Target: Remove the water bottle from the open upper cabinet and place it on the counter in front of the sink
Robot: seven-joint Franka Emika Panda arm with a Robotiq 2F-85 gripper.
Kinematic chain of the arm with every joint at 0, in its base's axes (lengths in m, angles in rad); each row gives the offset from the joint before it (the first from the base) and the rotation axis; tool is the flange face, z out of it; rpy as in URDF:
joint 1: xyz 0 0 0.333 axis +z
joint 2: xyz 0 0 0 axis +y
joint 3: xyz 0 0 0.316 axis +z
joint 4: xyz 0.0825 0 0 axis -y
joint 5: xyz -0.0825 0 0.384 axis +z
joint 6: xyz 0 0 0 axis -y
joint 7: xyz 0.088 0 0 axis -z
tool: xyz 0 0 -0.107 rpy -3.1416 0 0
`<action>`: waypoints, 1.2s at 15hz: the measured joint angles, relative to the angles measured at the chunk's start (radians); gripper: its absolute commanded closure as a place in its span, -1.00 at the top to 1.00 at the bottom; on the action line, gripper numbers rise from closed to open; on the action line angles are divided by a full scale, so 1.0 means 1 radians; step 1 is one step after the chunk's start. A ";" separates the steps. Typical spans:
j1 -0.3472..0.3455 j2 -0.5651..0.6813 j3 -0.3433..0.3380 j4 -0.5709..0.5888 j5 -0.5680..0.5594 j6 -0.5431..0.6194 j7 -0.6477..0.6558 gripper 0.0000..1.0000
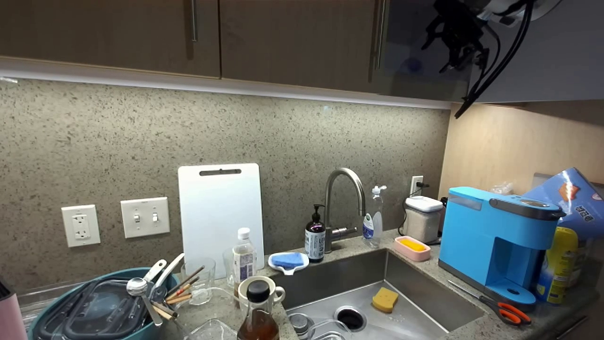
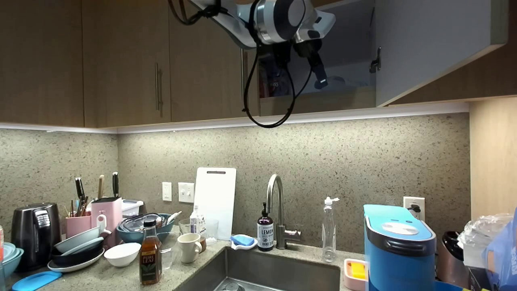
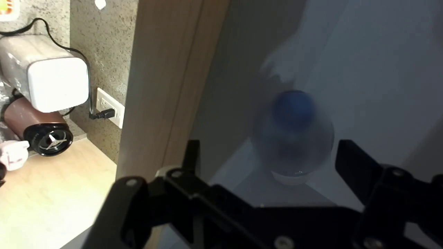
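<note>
- The gripper (image 3: 268, 148) is held with its jaws spread wide; nothing is gripped.
- Between them, in the wrist view, the water bottle (image 3: 293, 141) is framed, its blue cap blurred; whether it is touched cannot be told.
- The bottle is housed in the open upper cabinet (image 2: 347, 52); the approach is judged nearly done, with gripping, lifting out and placing left.
- Below, the sink (image 1: 339, 276) is not yet reached; the counter (image 1: 476, 330) in front of it is barely shown.

Orange-handled scissors (image 1: 493, 304) lie just beside a blue machine (image 1: 474, 236).
</note>
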 measured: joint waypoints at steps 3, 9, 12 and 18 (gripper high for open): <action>0.000 0.004 -0.001 0.006 0.000 0.000 0.000 1.00; 0.005 0.045 0.000 0.040 0.005 -0.002 0.001 1.00; 0.005 0.071 0.000 0.072 0.007 -0.005 0.002 0.33; 0.006 0.111 0.002 0.114 0.024 -0.005 0.002 -0.44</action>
